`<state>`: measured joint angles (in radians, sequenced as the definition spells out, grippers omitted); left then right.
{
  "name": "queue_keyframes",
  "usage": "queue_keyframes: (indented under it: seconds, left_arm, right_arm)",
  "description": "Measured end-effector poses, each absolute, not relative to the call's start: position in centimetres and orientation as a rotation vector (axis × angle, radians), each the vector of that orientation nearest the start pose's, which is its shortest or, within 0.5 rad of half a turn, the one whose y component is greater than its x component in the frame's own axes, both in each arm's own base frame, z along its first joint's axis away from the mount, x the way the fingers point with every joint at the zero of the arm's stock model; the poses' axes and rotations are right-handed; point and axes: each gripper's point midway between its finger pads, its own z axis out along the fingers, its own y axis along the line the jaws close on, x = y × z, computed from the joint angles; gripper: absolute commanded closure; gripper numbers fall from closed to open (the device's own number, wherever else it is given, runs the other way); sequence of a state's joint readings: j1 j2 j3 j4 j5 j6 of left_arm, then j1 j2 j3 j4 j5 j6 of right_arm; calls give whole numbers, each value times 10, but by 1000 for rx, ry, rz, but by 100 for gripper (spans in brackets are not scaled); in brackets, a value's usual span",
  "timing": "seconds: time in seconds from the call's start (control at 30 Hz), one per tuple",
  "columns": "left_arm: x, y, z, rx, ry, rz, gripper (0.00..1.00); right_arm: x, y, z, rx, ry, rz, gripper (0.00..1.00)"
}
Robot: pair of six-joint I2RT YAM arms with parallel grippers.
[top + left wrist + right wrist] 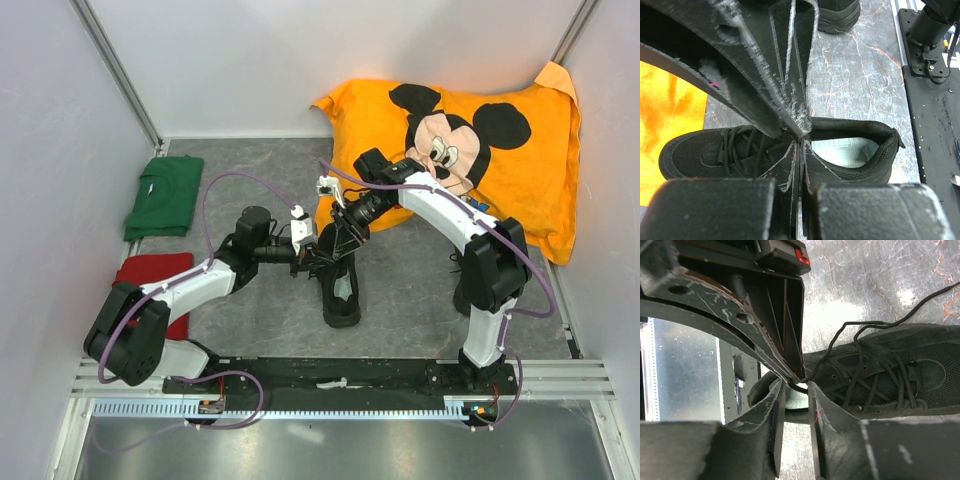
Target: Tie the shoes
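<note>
Shoe (342,292) in front of you stands upright on the grey table (250,170), toe toward the orange pillow (500,150), heel toward the arm bases; your right gripper (798,382) has its fingers still apart around a thin black lace (875,324) beside the tongue; your left gripper (801,138) sits over the collar, fingers pressed tight together, and you cannot tell whether lace is caught there; second shoe (837,15) rests apart near the right arm's base

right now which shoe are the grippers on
The shoe at mid-table, toe toward the pillow: left gripper and right gripper meet at its laces. The other shoe lies apart, untouched.
</note>
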<state>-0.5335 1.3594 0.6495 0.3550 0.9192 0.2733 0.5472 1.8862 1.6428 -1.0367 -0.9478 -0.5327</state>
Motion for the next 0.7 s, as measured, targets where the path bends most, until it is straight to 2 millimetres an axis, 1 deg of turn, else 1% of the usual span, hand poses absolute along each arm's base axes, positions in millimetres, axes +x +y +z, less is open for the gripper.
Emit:
queue_keyframes:
  seconds: [0.1,0.17,0.2,0.23,0.27,0.3,0.33,0.43,0.47,0.5,0.53,0.57,0.63,0.67,0.7]
  left_arm:
    - [237,-294,152,1285,1426,-1054,98]
    - [238,-295,152,1284,1426,-1054,98]
    - [238,-295,153,1284,1425,-1054,98]
    - [239,-295,153,1284,1423,-1053,98]
    - [240,-296,154,1284,1421,-1052,99]
    - [240,-296,154,1284,1420,-1052,99]
    - [240,-296,154,1284,1420,-1053,99]
    - [240,-296,153,1283,1423,-1053,98]
    - [240,-296,153,1283,1424,-1053,97]
    - [240,-296,153,1283,1424,-1053,94]
    - [240,-296,153,1283,1424,-1053,88]
    - [240,-296,153,1283,1424,-1053,73]
    - [240,-295,152,1283,1426,-1052,60]
    - [240,-295,152,1286,1426,-1049,52]
    - [240,-294,151,1288,1432,-1048,49]
  right_arm:
    - [252,307,166,-1491,2102,1322,69]
    - [251,306,164,-1496,2109,1325,71]
    - [250,306,164,-1498,2111,1325,74]
    - [249,306,164,-1502,2110,1326,80]
    - [249,306,164,-1504,2109,1325,84]
    - [249,306,164,-1506,2108,1324,94]
    - [249,306,163,-1509,2107,1323,100]
    - [249,305,163,-1515,2105,1322,100]
    - [249,305,163,-1515,2104,1322,100]
    - [249,305,163,-1516,2104,1322,100]
    - [249,305,163,-1517,2103,1321,100]
    - [249,305,163,-1518,2102,1321,100]
    - [249,305,163,-1520,2101,1317,100]
    - [249,305,162,-1522,2101,1312,100]
    - [250,304,162,-1523,2103,1307,100]
